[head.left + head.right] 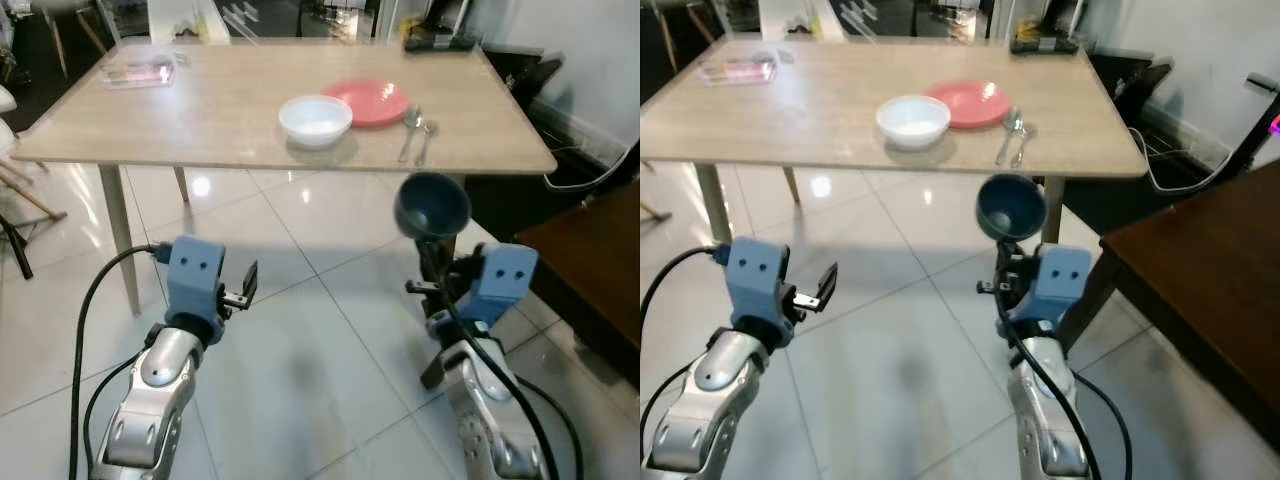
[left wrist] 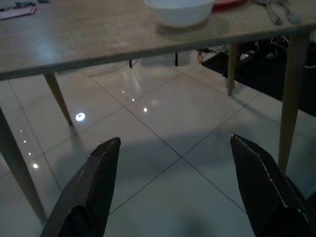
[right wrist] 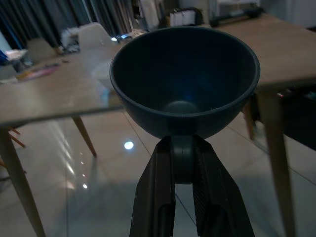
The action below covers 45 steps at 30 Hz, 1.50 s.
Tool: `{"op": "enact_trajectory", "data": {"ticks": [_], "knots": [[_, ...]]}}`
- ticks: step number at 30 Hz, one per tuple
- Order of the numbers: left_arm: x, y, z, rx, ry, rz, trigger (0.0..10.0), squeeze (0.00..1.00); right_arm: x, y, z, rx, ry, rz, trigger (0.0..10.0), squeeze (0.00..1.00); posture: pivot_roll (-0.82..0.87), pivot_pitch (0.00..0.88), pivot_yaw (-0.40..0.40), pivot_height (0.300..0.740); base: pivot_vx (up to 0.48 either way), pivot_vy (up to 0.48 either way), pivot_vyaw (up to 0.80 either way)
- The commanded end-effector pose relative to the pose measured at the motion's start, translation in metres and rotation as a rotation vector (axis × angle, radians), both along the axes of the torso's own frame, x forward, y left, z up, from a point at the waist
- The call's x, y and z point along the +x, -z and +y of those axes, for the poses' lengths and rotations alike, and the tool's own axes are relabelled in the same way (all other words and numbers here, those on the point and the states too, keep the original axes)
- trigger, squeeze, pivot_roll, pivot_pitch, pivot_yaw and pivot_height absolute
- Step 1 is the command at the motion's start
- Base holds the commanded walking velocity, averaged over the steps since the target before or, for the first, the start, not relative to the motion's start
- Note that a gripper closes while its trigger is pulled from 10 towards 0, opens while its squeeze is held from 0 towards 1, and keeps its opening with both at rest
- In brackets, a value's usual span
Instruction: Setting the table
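Note:
A dark blue bowl (image 1: pixel 432 204) is held up below the table's near edge, my right gripper (image 1: pixel 434 262) shut on its base from beneath; the right wrist view looks into the bowl (image 3: pixel 183 81). My left gripper (image 1: pixel 248 285) hangs open over the floor, nothing between its fingers (image 2: pixel 91 190). On the wooden table (image 1: pixel 200 120) stand a white bowl (image 1: pixel 315 119), a pink plate (image 1: pixel 369 101) behind it, and two spoons (image 1: pixel 417 131) to the plate's right.
A clear flat box (image 1: pixel 139 71) lies at the table's far left. A dark wooden surface (image 1: pixel 1210 290) stands close on my right. A white cable runs along the right wall. Glossy tiled floor spreads under the table.

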State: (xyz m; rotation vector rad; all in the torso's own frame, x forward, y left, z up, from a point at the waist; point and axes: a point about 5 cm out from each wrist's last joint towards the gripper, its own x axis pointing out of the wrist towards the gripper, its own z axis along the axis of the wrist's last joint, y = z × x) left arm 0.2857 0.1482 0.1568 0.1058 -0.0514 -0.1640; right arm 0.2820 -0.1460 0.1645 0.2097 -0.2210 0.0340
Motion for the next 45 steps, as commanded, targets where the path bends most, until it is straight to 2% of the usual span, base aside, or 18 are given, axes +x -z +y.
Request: {"op": "enact_trajectory", "data": {"ticks": [1,10,19,27,31,33,37,39,40,41,45], "knots": [[-0.002,0.006,0.006,0.010,-0.023,0.026,10.0,0.00,-0.001,0.002,0.004,0.013,-0.014,0.005,10.0,0.00,-0.01,0.049,0.075,0.740,0.469,0.000,0.00],[-0.002,0.007,0.006,0.009,-0.025,0.028,10.0,0.00,-0.002,0.002,0.004,0.020,-0.012,0.006,10.0,0.00,-0.01,0.050,0.076,0.740,0.469,0.000,-0.71],[-0.002,0.007,0.007,0.011,-0.025,0.029,10.0,0.00,-0.001,-0.002,0.006,0.001,-0.022,-0.012,10.0,0.00,0.00,0.053,0.080,0.740,0.467,0.000,0.00],[-0.004,0.008,0.007,0.019,-0.024,0.027,10.0,0.00,0.002,-0.023,0.023,-0.072,-0.118,-0.096,10.0,0.00,0.00,0.049,0.082,0.740,0.457,0.000,0.00],[-0.005,0.009,0.007,0.027,-0.019,0.028,10.0,0.00,0.007,-0.044,0.031,-0.189,-0.144,-0.179,10.0,0.00,0.01,0.047,0.080,0.740,0.421,0.000,0.00],[-0.006,0.009,0.007,0.036,-0.015,0.028,10.0,0.00,0.008,-0.047,0.032,-0.208,-0.149,-0.192,10.0,0.00,0.01,0.047,0.080,0.740,0.390,0.000,0.00],[-0.013,0.014,0.005,0.067,0.019,0.037,10.0,0.00,0.010,-0.057,0.036,-0.230,-0.184,-0.221,10.0,0.00,0.01,0.047,0.080,0.740,0.309,0.000,0.00],[-0.023,0.019,0.002,0.086,0.075,0.044,10.0,0.00,0.008,-0.061,0.042,-0.252,-0.286,-0.229,10.0,0.00,0.01,0.048,0.079,0.740,0.000,0.000,0.00],[-0.023,0.019,0.002,0.086,0.075,0.044,10.0,0.00,0.008,-0.061,0.042,-0.252,-0.286,-0.229,10.0,0.00,0.01,0.048,0.079,0.740,0.000,0.000,0.00],[-0.034,0.026,0.001,0.111,0.122,0.062,10.0,0.00,0.003,-0.063,0.048,-0.274,-0.390,-0.228,10.0,0.00,0.01,0.048,0.079,0.740,0.000,0.000,0.00],[-0.048,0.038,0.006,0.127,0.137,0.108,10.0,0.00,-0.001,-0.066,0.052,-0.310,-0.451,-0.232,10.0,0.00,0.01,0.049,0.080,0.740,0.000,0.000,0.00]]}}
